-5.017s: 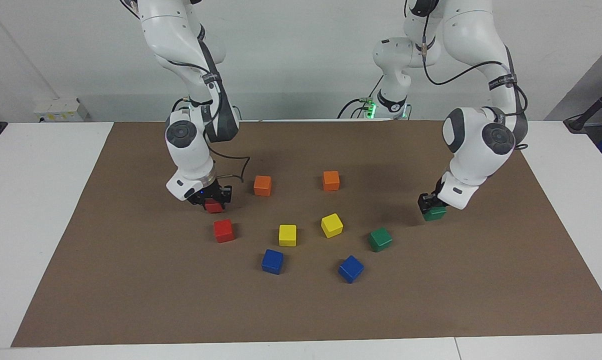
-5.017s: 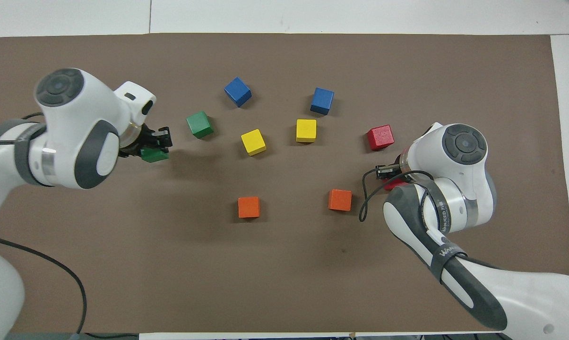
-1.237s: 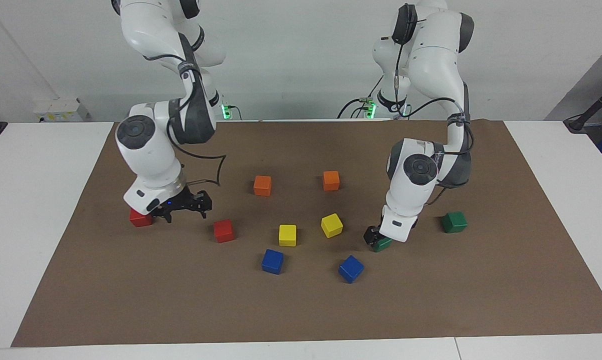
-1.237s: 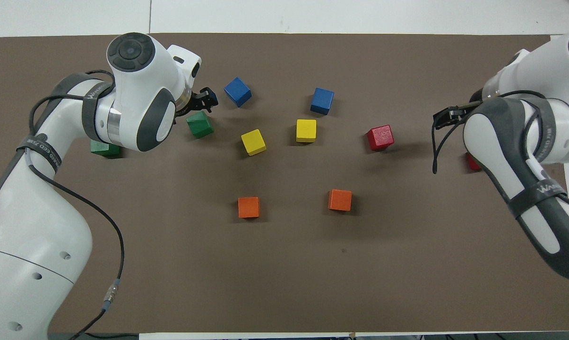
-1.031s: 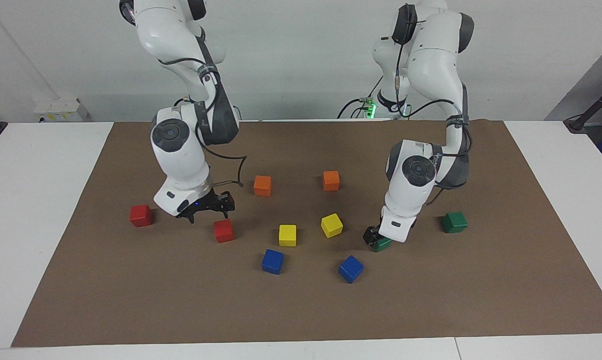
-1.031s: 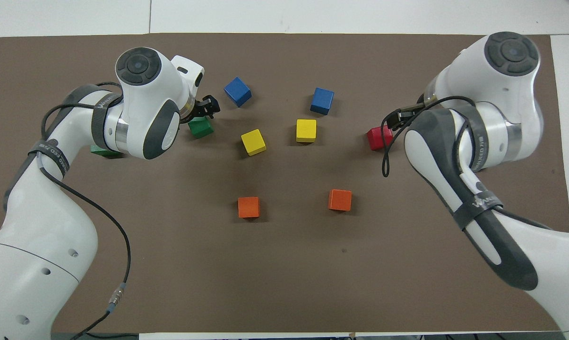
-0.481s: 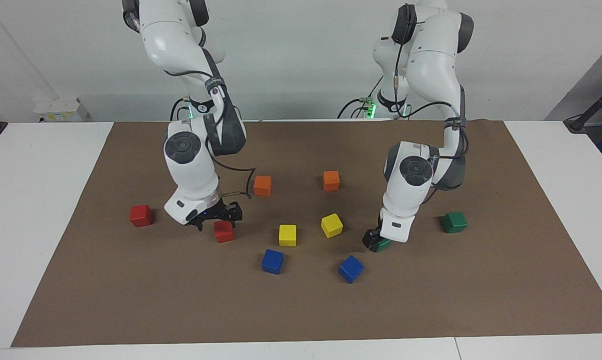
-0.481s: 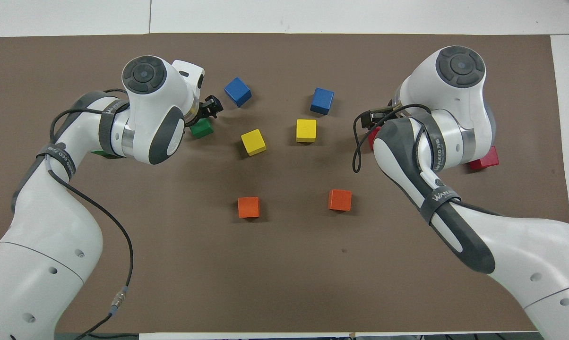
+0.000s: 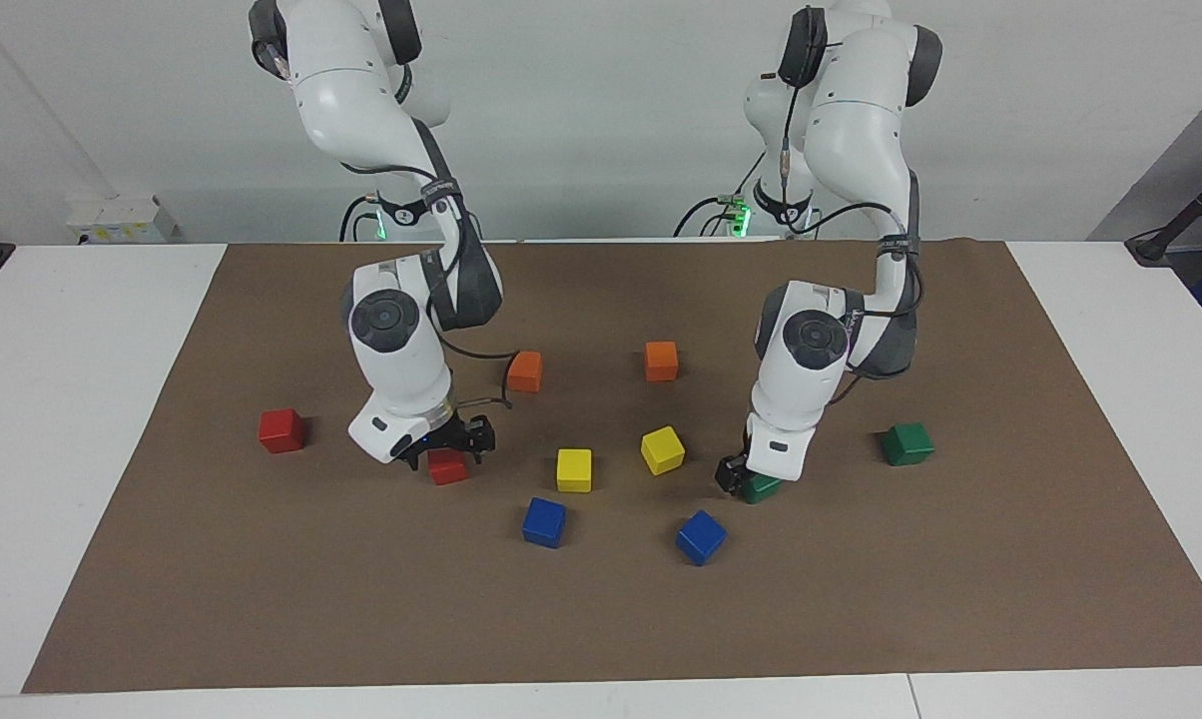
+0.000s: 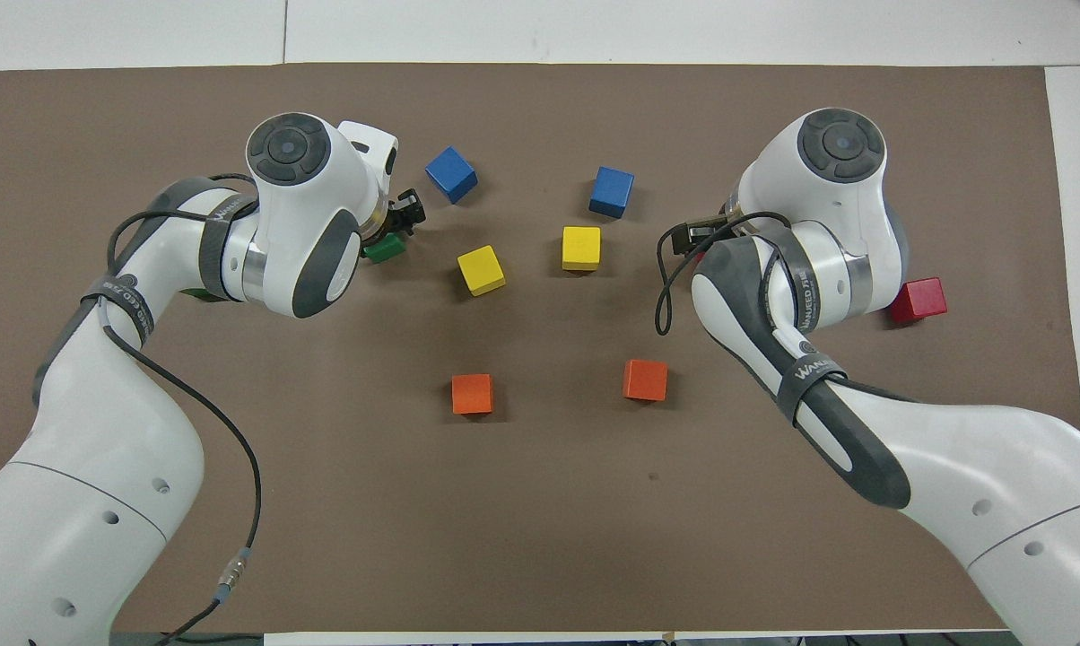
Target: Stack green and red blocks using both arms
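Observation:
My right gripper [image 9: 448,446] is open and hangs low over a red block [image 9: 448,467] on the brown mat, with its fingers standing to either side of the block. In the overhead view the right gripper [image 10: 694,235] and its arm cover that block. A second red block [image 9: 282,429] [image 10: 918,299] sits alone toward the right arm's end. My left gripper [image 9: 744,479] [image 10: 404,218] is down at a green block [image 9: 763,488] [image 10: 384,249] that rests on the mat. A second green block [image 9: 906,443] lies toward the left arm's end.
Between the two grippers lie two yellow cubes [image 9: 574,469] [image 9: 663,449], with two blue cubes [image 9: 544,522] [image 9: 701,537] farther from the robots. Two orange cubes [image 9: 524,370] [image 9: 661,360] sit nearer to the robots. The brown mat [image 9: 601,619] covers the white table.
The right gripper left a red block at its end of the mat, swung over to the other red block and came down over it. The left gripper moved from one green block to the other.

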Robot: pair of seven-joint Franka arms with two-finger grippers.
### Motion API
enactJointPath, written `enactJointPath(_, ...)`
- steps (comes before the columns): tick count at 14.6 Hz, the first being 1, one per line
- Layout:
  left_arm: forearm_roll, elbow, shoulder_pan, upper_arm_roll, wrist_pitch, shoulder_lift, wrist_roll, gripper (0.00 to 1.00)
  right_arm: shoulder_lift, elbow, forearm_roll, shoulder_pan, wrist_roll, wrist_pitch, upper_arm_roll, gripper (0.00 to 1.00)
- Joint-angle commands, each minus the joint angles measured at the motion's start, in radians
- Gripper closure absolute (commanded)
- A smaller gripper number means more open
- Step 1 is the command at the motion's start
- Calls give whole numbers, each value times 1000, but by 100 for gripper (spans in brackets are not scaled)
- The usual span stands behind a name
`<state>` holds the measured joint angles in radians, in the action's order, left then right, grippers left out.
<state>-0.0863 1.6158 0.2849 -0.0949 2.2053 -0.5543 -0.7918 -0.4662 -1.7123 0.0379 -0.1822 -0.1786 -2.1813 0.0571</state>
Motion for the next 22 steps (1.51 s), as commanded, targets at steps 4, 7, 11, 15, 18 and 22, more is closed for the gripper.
enactJointPath(4, -56, -51, -7, 17, -156, 42, 0, 100, 6, -84, 5, 1, -28, -80, 4, 0)
enactJointPath(7, -53, -16, -88, 15, -241, 135, 228, 100, 6, -95, 5, 0, -28, -92, 4, 1)
enactJointPath(11, -46, 27, -225, 14, -288, 198, 584, 100, 9, -89, 7, 0, -36, -66, 4, 100)
enactJointPath(15, -38, 58, -322, 11, -259, 204, 782, 100, 29, 25, 11, 32, -15, 93, 3, 100)
enactJointPath(18, -29, 91, -352, 9, -220, 211, 833, 100, 95, 45, 11, 114, 82, 164, 3, 100)
enactJointPath(22, 37, 121, -369, 12, -199, 221, 847, 100, 202, 27, 8, 234, 266, 280, 3, 100)
